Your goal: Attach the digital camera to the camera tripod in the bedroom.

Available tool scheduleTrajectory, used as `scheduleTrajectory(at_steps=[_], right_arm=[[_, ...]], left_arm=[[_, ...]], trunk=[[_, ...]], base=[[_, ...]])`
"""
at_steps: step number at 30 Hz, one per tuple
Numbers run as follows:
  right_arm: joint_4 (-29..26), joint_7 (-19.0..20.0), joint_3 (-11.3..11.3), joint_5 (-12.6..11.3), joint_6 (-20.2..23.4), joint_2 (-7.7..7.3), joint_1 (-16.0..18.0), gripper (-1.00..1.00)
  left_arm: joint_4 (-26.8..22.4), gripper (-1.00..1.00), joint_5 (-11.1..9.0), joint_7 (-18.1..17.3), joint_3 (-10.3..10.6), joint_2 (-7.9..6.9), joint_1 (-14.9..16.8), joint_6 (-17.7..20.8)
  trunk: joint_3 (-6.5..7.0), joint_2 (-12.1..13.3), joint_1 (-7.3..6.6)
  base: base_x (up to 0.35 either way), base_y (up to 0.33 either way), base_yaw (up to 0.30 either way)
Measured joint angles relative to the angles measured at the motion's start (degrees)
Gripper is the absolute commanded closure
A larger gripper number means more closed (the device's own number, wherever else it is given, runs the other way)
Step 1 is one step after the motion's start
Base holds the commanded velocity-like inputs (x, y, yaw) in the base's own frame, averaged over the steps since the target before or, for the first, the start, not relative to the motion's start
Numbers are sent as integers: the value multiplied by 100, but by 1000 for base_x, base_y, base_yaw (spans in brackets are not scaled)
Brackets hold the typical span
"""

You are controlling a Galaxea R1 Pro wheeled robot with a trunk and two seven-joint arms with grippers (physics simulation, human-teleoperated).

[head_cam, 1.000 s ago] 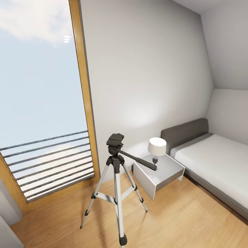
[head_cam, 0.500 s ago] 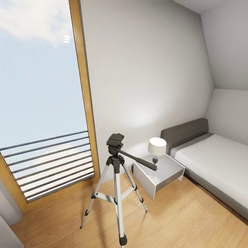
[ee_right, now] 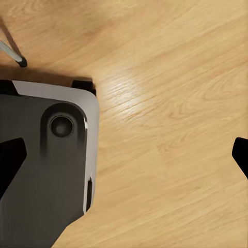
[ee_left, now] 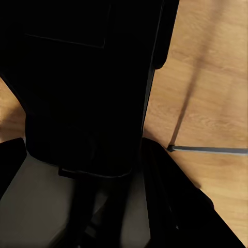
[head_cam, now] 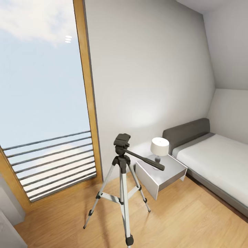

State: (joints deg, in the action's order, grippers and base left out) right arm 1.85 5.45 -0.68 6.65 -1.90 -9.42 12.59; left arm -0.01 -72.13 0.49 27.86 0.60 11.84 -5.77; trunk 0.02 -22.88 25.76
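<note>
- The right tool (ee_right: 124, 152) points down at the wood floor (ee_right: 170, 93). Its two dark fingertips (ee_right: 10, 163) sit far apart at the two sides of the right wrist view, with nothing between them.
- Under it is a grey and black part of the robot's own base (ee_right: 49, 170).
- The left tool is lost in the dark in the left wrist view. A big black shape (ee_left: 88, 77) fills the space in front of it, and I cannot tell if the tool is apart, together, or gripping something. It might be the camera, but it is too dark to say.
- The tripod (head_cam: 122, 172) stands upright on the floor, straight ahead of the robot and a little to its left. Its black top (head_cam: 122, 140) is bare.
- Its long handle (head_cam: 146, 160) sticks out toward the nightstand (head_cam: 162, 172).
- A lamp (head_cam: 159, 148) sits on the nightstand, and the bed (head_cam: 213, 162) is beside it. The tall window (head_cam: 44, 103) is on the left.
- I think the robot has to roll closer. The left arm looks a bit nearer to the tripod's top.
</note>
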Motion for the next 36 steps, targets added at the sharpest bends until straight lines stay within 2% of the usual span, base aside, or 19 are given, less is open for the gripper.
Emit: scheduleTrajectory(at_steps=[14, 36], right_arm=[[0, 0, 0, 0, -1, 4, 0, -100], [-2, -4, 0, 0, -14, 3, 1, -100]], left_arm=[[0, 100, 0, 0, 3, 29, 1, -1], [0, 100, 9, -7, 2, 26, -3, 0]], trunk=[[0, 1, 1], [0, 0, 0]], base=[[-123, 120, 0], [-6, 6, 0]])
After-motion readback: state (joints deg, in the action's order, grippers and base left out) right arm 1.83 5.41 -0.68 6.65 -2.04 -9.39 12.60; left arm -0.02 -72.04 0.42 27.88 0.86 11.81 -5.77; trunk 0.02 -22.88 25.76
